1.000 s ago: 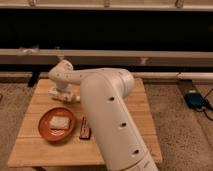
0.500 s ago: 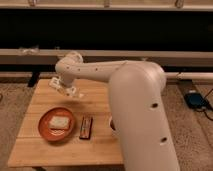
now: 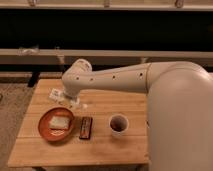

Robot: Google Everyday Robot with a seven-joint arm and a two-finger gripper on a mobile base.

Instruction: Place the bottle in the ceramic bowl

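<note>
The bottle is whitish and is held in my gripper behind the ceramic bowl, a shallow orange-brown dish at the front left of the wooden table. My gripper hangs at the end of the white arm just behind the bowl's far rim, well above the table. It is shut on the bottle.
A dark flat bar lies right of the bowl. A small white cup with a dark inside stands right of the bar. My bulky white arm covers the table's right side. A dark wall with a rail runs behind the wooden table.
The big arm link has swung from the table's middle to the right. The gripper has come slightly forward, toward the bowl's far rim. The bottle is now in the gripper.
</note>
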